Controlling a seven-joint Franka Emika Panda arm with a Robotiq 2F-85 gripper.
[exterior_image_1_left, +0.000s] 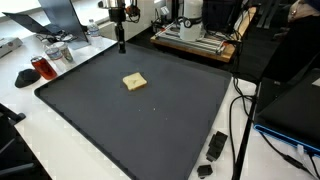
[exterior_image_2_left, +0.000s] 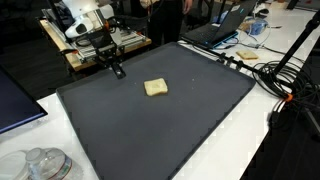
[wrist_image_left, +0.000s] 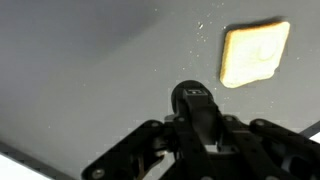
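My gripper (exterior_image_1_left: 120, 28) hangs over the far edge of a dark grey mat (exterior_image_1_left: 100, 120). It is shut on a black marker-like stick (exterior_image_1_left: 121, 42) that points down toward the mat. The gripper (exterior_image_2_left: 108, 55) and the stick (exterior_image_2_left: 118, 69) also show in an exterior view. In the wrist view the stick (wrist_image_left: 193, 100) stands between the fingers (wrist_image_left: 195, 135). A flat tan square, like a slice of toast (exterior_image_1_left: 134, 82), lies on the mat a short way from the stick's tip. It also shows in an exterior view (exterior_image_2_left: 155, 88) and in the wrist view (wrist_image_left: 253, 53).
A wooden crate with equipment (exterior_image_1_left: 195, 38) stands behind the mat. Containers (exterior_image_1_left: 55, 52) and a red object (exterior_image_1_left: 41, 68) sit beside one edge. Small black parts (exterior_image_1_left: 215, 146) lie near a corner. Cables (exterior_image_2_left: 272, 78) and a laptop (exterior_image_2_left: 225, 28) lie along another side.
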